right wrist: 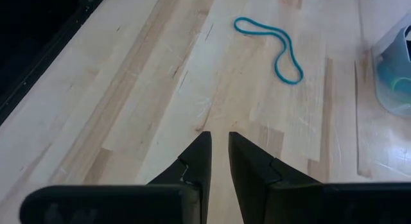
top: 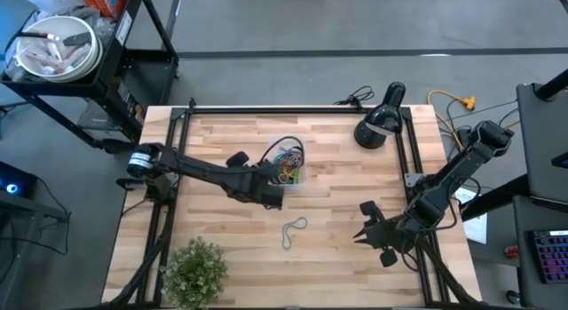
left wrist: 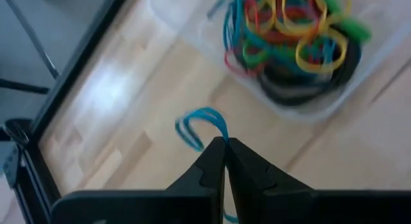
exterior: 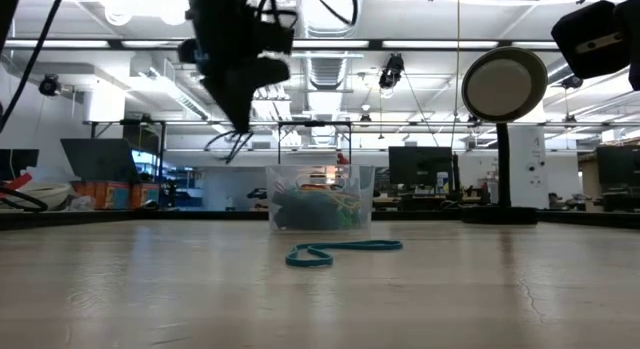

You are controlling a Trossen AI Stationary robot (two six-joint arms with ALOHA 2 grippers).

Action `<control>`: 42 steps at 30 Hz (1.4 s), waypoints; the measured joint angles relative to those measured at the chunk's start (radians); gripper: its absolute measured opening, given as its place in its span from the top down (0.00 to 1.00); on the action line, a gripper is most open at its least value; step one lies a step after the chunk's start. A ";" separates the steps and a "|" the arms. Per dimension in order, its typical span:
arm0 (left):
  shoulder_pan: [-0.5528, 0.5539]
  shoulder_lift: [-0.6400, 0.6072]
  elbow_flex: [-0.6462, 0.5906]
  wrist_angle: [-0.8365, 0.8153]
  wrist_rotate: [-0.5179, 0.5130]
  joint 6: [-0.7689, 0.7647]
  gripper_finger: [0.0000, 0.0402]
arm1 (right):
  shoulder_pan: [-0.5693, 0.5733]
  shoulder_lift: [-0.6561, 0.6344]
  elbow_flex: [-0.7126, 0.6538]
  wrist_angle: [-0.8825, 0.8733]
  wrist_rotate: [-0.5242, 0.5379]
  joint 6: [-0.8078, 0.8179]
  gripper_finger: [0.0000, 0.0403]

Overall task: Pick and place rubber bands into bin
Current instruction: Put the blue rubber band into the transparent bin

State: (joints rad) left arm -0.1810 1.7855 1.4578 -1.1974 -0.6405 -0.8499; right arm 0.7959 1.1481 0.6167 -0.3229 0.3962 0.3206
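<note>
Rubber bands (top: 288,165), a colourful tangle, mostly sit in the clear bin (top: 297,178). One blue band (top: 294,231) lies loose on the table (top: 337,248) just in front of the bin. Left gripper (left wrist: 225,146) is clenched on another blue band (left wrist: 204,124) right beside the bin. Right gripper (right wrist: 219,140) waits further out, fingers slightly apart, empty.

Pale wooden table (top: 337,230) – clear plastic bin (top: 295,178)

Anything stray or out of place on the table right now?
One teal rubber band lies loose on the wooden table, twisted, apart from the small clear plastic bin of bands. The left gripper pinches a blue rubber band beside the bin.
</note>
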 joint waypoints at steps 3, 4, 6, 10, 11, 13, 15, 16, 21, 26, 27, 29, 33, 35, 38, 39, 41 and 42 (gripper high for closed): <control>0.018 0.000 0.040 0.012 -0.030 0.046 1.00 | -0.001 0.000 0.000 0.005 0.000 -0.007 0.88; 0.025 0.000 0.052 0.016 -0.036 0.057 1.00 | -0.001 0.000 0.000 0.008 0.000 -0.007 0.88; 0.041 0.000 0.069 0.025 -0.046 0.089 1.00 | -0.001 0.000 0.000 0.012 0.000 -0.011 0.88; 0.077 0.000 0.086 0.115 -0.049 0.185 1.00 | -0.001 0.000 0.000 0.013 0.000 -0.018 0.88; 0.088 0.000 0.086 0.144 -0.048 0.213 1.00 | -0.002 0.000 0.000 0.013 0.000 -0.018 0.88; 0.107 0.000 0.086 0.210 -0.046 0.265 1.00 | -0.002 0.000 0.000 0.014 0.001 -0.022 0.88; 0.128 0.000 0.086 0.261 -0.034 0.308 1.00 | -0.002 0.000 0.000 0.014 0.002 -0.025 0.88; 0.137 0.000 0.086 0.285 -0.024 0.327 1.00 | -0.002 0.000 0.000 0.014 0.002 -0.025 0.88; 0.180 0.006 0.086 0.334 0.010 0.370 1.00 | -0.002 0.000 0.000 0.015 0.003 -0.025 0.88; 0.216 0.025 0.072 0.374 0.045 0.398 1.00 | -0.002 0.000 0.000 0.016 0.008 -0.028 0.88; 0.221 0.031 0.072 0.384 0.058 0.409 1.00 | -0.002 0.000 0.000 0.016 0.009 -0.028 0.88; 0.233 0.049 0.072 0.409 0.083 0.428 1.00 | -0.002 0.000 0.000 0.016 0.016 -0.028 0.88; 0.247 0.090 0.072 0.432 0.108 0.444 1.00 | -0.002 0.000 0.000 0.019 0.019 -0.027 0.88; 0.251 0.095 0.072 0.429 0.107 0.447 1.00 | -0.002 0.000 0.000 0.019 0.019 -0.026 0.88; 0.253 0.095 0.074 0.434 0.107 0.448 1.00 | -0.002 0.000 0.000 0.019 0.019 -0.026 0.88; 0.254 0.095 0.074 0.432 0.107 0.448 1.00 | -0.002 0.000 0.000 0.019 0.019 -0.026 0.88; 0.254 0.096 0.074 0.431 0.107 0.449 1.00 | -0.002 0.000 0.000 0.019 0.019 -0.026 0.88; 0.254 0.096 0.074 0.432 0.107 0.449 1.00 | -0.002 0.000 0.000 0.019 0.019 -0.026 0.88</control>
State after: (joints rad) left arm 0.0727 1.8812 1.5314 -0.7658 -0.5335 -0.4011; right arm 0.7940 1.1484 0.6167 -0.3042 0.4149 0.2951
